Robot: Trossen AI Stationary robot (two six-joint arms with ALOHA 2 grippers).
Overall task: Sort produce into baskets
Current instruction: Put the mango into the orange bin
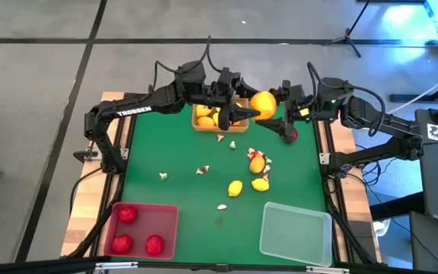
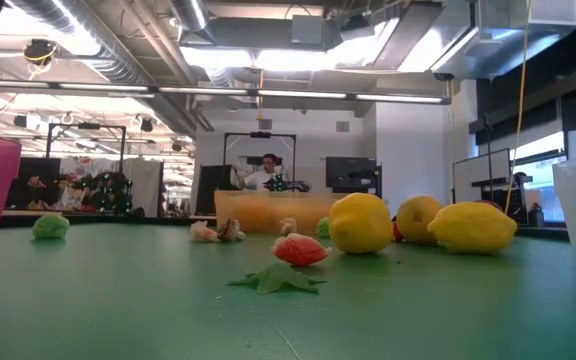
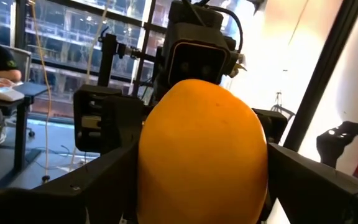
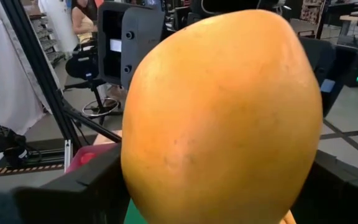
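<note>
- An orange fruit [image 1: 263,105] hung above the table's [image 1: 181,152] 12 o'clock edge, just beside the orange-tan basket [image 1: 220,122], pinched between both arms.
- The left gripper [image 1: 243,113] and right gripper [image 1: 277,116] each had their jaws clamped on it from opposite sides.
- It looked smooth, rigid and light; likely slippery, so a hold across its widest middle seemed safest.

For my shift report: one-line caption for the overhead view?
Both grippers meet on one orange fruit beside the orange basket; three red fruits fill the red basket.
</note>
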